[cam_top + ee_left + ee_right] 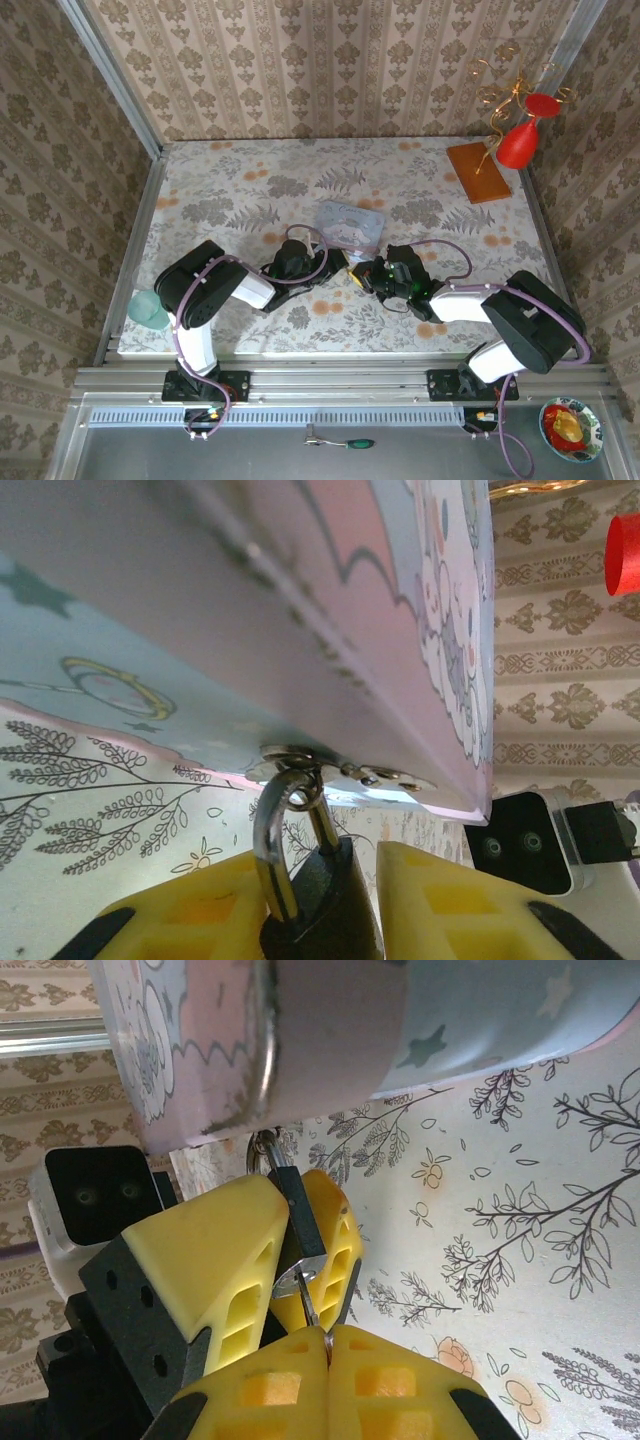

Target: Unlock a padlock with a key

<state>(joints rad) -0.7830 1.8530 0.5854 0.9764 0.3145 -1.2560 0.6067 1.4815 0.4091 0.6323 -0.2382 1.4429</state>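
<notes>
The padlock (330, 895) is small and dark, and its silver shackle (272, 845) is threaded through the hasp ring of the pale blue cartoon tin (300, 600). My left gripper (325, 920) is closing on the padlock body, with a yellow finger on each side. In the right wrist view the padlock (298, 1222) hangs from the tin (330, 1030) between the left gripper's fingers (215, 1250). My right gripper (328, 1355) is shut on the key (311, 1309). The key's thin blade points up into the padlock's bottom face. From above, both grippers meet just in front of the tin (348, 225).
An orange wooden board (478, 171) and a red glass ornament (520, 140) stand at the back right. A teal cup (148, 310) sits at the left table edge. A green-handled tool (350, 443) and a coloured dish (570, 428) lie below the table's front rail.
</notes>
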